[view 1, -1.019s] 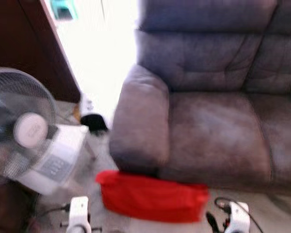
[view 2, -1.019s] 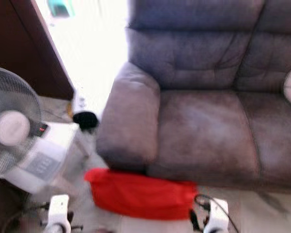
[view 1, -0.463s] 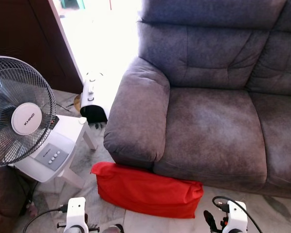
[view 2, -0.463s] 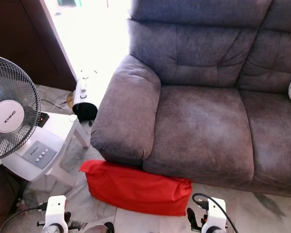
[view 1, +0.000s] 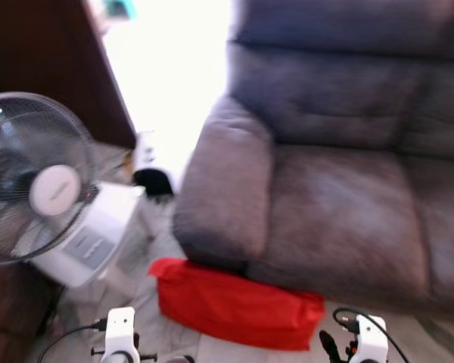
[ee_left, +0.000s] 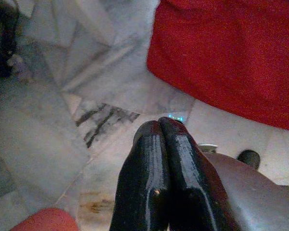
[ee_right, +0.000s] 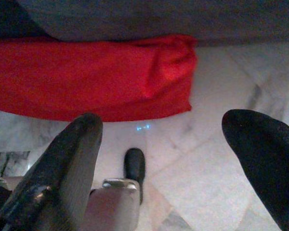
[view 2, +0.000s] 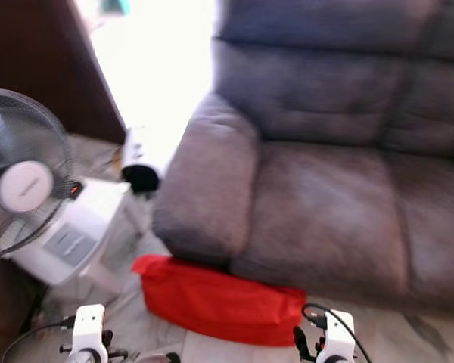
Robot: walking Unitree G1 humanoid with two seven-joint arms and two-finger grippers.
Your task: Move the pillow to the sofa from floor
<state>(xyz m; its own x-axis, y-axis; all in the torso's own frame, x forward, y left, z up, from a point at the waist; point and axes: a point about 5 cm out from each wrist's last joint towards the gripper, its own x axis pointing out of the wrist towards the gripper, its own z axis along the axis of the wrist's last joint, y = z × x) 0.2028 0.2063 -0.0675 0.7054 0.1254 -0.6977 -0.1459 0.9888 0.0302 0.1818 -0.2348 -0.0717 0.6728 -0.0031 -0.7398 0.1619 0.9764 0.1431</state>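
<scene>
red fabric pillow (view 1: 238,305) on marble floor (ee_left: 43,144) | left end effector (ee_left: 161,126) pressed together | right end effector (ee_right: 178,139) spread

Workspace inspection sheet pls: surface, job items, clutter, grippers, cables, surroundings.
Surface: pale marbled tile floor; head views blurred.
Job's things: red pillow lies on the floor against the front of the grey sofa, below its armrest; sofa seat bare.
Clutter: white pedestal fan on the robot's left; small white and black appliance beside the armrest.
Grippers: left gripper shut, empty, over the floor short of the pillow; right gripper open wide, empty, facing the pillow's end.
Cables: black cable at the right wrist; black cable at the left wrist.
Surroundings: dark wooden panel; bright glare beside it.
</scene>
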